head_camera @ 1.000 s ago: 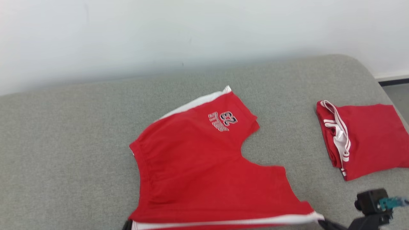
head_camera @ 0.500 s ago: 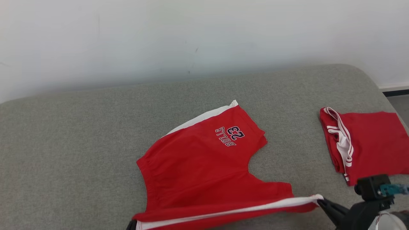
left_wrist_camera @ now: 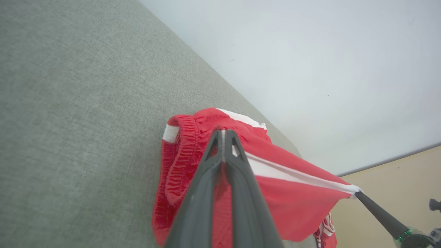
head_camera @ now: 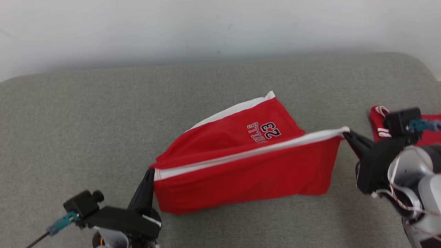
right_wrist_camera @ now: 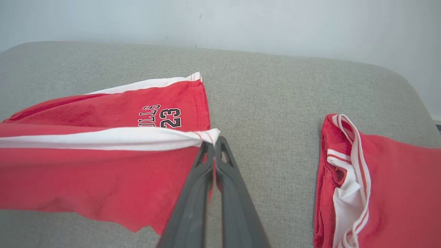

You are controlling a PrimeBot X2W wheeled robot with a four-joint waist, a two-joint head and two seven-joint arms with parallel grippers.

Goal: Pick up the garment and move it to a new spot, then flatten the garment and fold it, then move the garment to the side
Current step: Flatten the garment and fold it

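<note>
Both grippers had the red shorts (head_camera: 241,175) up off the grey cushion (head_camera: 86,120), stretched out between them. The left gripper (head_camera: 151,172) had its two dark fingers pressed together on the waistband end, right where the white stripe (head_camera: 248,151) began. In the left wrist view the gathered waistband (left_wrist_camera: 179,151) bunched just to the left of those fingertips, and red cloth showed in the narrow slit between them.

Over on the other side, the right gripper (head_camera: 346,132) was pinching the hem corner of that same stripe. Its fingers were closed tight, with only the very tip of the white band caught between them. The stripe ran taut from one pair of fingertips to the other, rising toward the right gripper.

Below that line the raised leg hung down like a curtain. Its lower edge reached the cushion, though whether it actually touched was hard to tell. Beyond the stripe, on the far side of both pairs of fingers, the other leg lay flat on the cushion. Its "BULLS" print (head_camera: 263,132) was partly covered by the lifted band.

To the right of the right gripper's fingers, across a strip of bare cushion, a folded red garment (right_wrist_camera: 396,179) with white trim lay apart from the shorts. A pale wall (head_camera: 206,27) stood behind the cushion.
</note>
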